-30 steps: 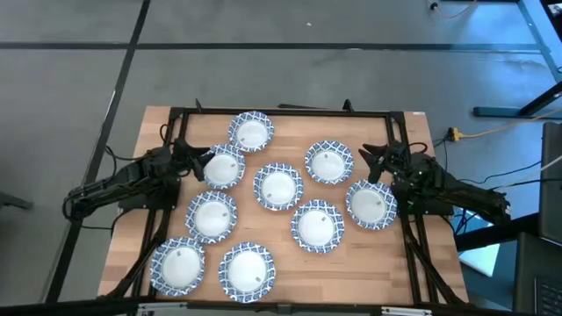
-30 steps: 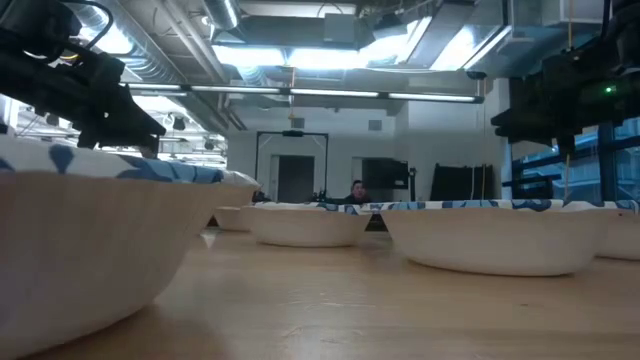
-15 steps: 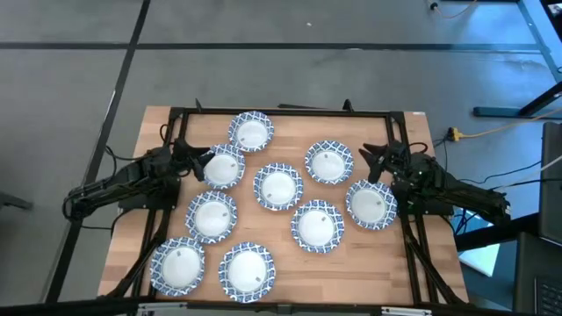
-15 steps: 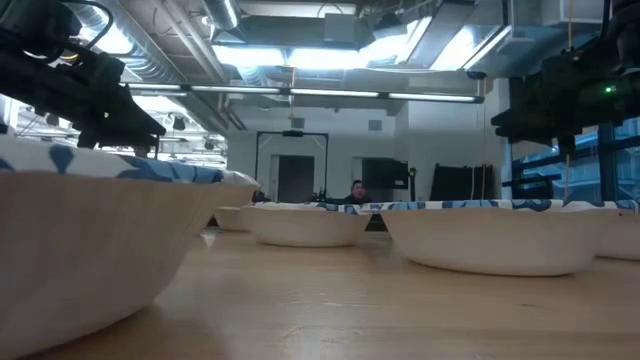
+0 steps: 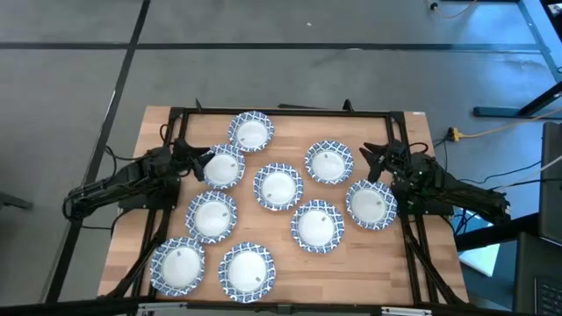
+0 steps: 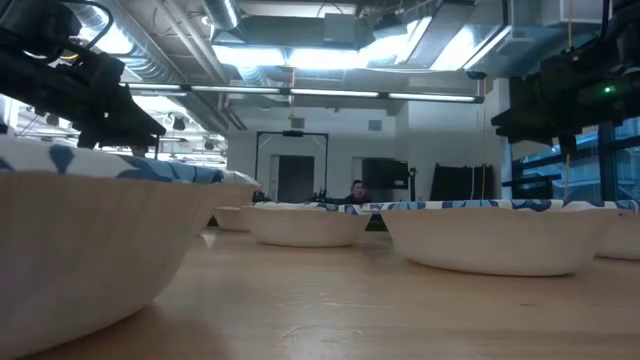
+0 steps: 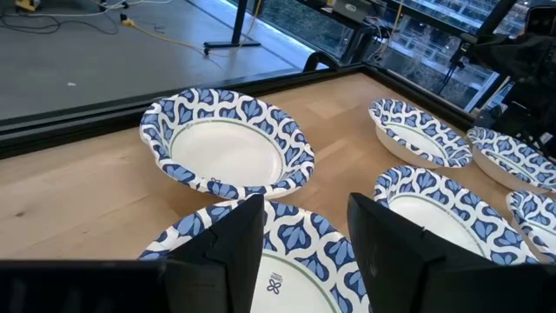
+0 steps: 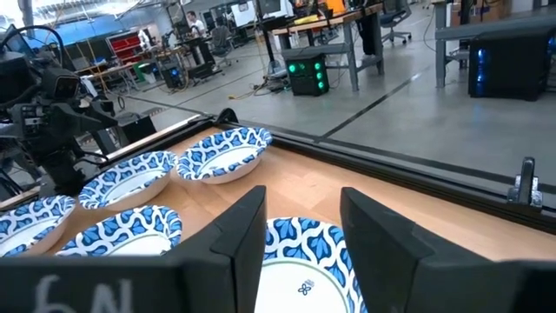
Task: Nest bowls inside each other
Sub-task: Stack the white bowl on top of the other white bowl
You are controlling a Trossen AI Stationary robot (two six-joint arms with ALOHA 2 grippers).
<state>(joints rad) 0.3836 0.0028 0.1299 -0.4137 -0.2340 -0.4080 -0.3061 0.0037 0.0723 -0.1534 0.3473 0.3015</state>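
Several bowls, white inside with a blue-and-white patterned rim, stand apart on their bases on the wooden table point(image 5: 351, 263). None is nested. My left gripper point(image 5: 200, 158) hovers open at the table's left side, just above the rim of one bowl point(image 5: 221, 166). The same bowl point(image 7: 287, 261) shows below the left gripper point(image 7: 304, 230) in the left wrist view. My right gripper point(image 5: 373, 163) hovers open at the right side, between the bowl point(image 5: 328, 162) and the bowl point(image 5: 371, 204). In the right wrist view a bowl point(image 8: 300, 261) lies below the right gripper point(image 8: 300, 222).
A black frame point(image 5: 290, 111) runs around the table's far and side edges. Bare wood lies along the near right point(image 5: 386, 263) and at the far left corner point(image 5: 162, 123). In the low view a person point(image 6: 357, 190) sits far off in the room beyond.
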